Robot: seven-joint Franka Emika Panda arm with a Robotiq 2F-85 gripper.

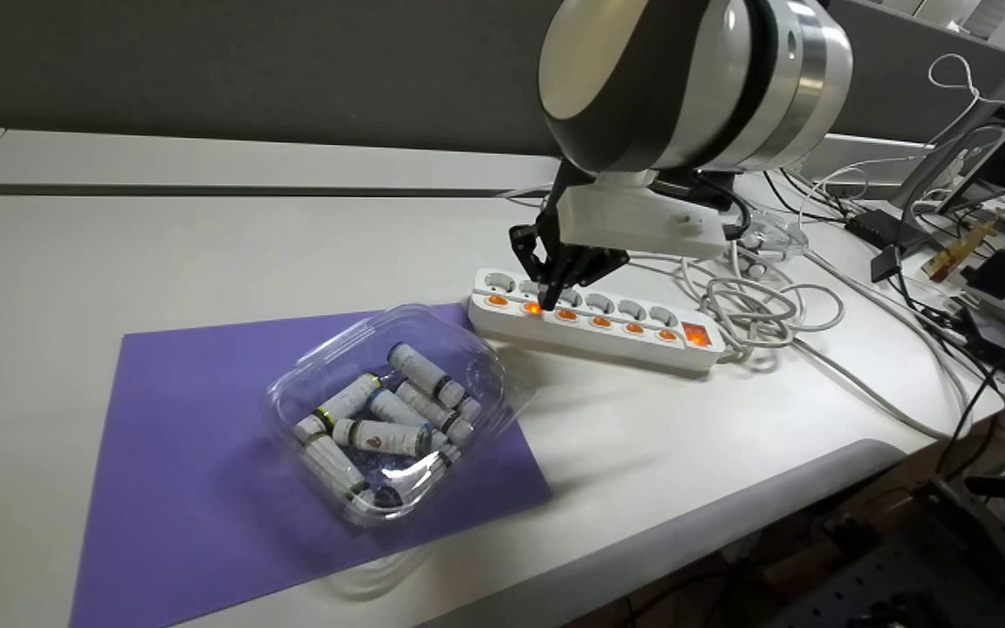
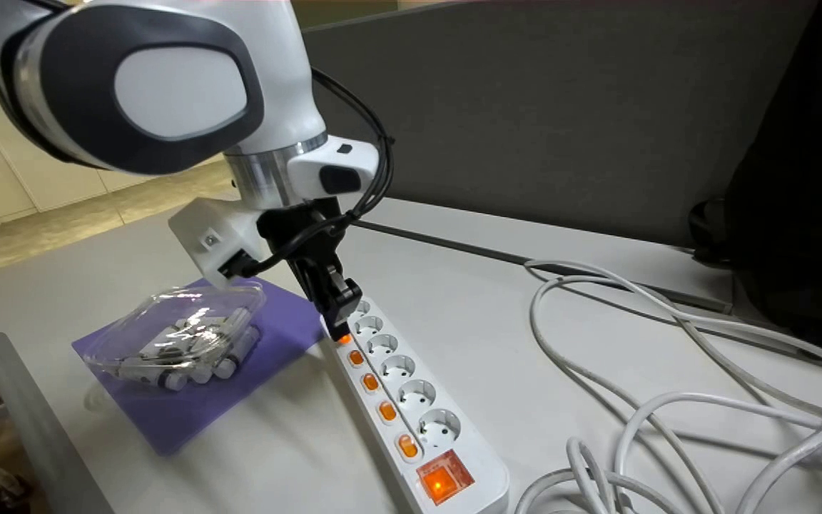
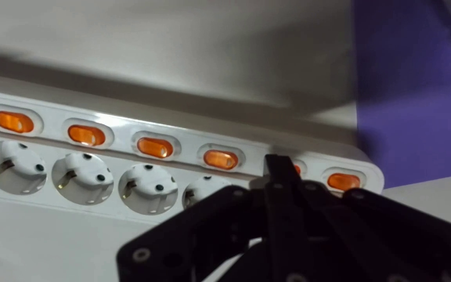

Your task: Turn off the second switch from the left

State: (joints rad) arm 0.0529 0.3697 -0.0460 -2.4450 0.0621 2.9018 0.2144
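Gripper (image 3: 277,164) closed, empty; beside its tip, second switch (image 1: 532,308) lit (contact unclear), probably stiff: press the raised end, don't grasp.

rounded white-and-grey arm (image 2: 179,93), black cables (image 2: 384,163), black claw (image 2: 340,325)

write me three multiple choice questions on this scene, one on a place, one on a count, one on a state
1. The clear container rests on: A) a shelf B) a purple sheet C) the floor
2. How many small orange switches line the power strip? A) four B) eight C) six
3. The second switch from the left is: A) lit B) unlit C) missing

1 B: the sheet spreads beneath it in both exterior views.
2 C: an exterior view shows six, plus a larger switch.
3 A: it glows brighter than the other small ones.
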